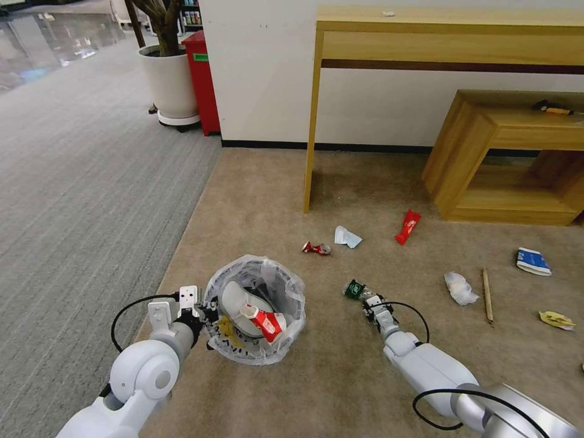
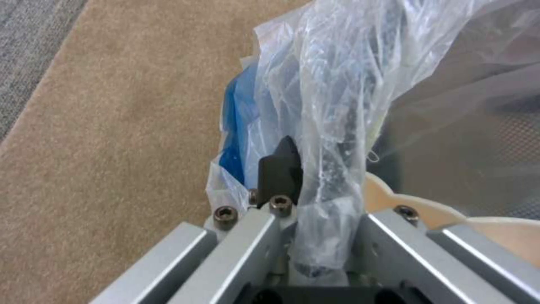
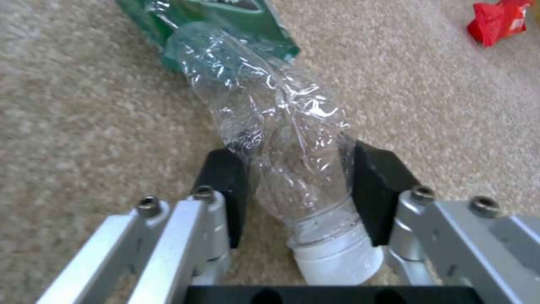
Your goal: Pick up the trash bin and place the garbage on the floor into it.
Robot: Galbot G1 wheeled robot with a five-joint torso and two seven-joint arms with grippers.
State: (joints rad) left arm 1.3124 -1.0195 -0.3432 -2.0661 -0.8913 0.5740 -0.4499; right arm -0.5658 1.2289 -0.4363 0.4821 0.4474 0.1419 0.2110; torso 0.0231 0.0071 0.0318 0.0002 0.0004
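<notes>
The trash bin, black with a crinkled white bag, stands on the beige floor and holds a white slipper and a red wrapper. My left gripper is shut on its left rim; the bag runs between the fingers. My right gripper is low at the green-label bottle, its pads closing on both sides of the clear bottle, which lies on the carpet. Other garbage lies beyond: a crushed red can, red wrapper, paper wad, stick, carton, yellow wrapper.
A tall wooden desk and a low wooden shelf stand against the wall ahead. A white plant pot and a red box are at the far left. Grey striped carpet borders the beige carpet on the left.
</notes>
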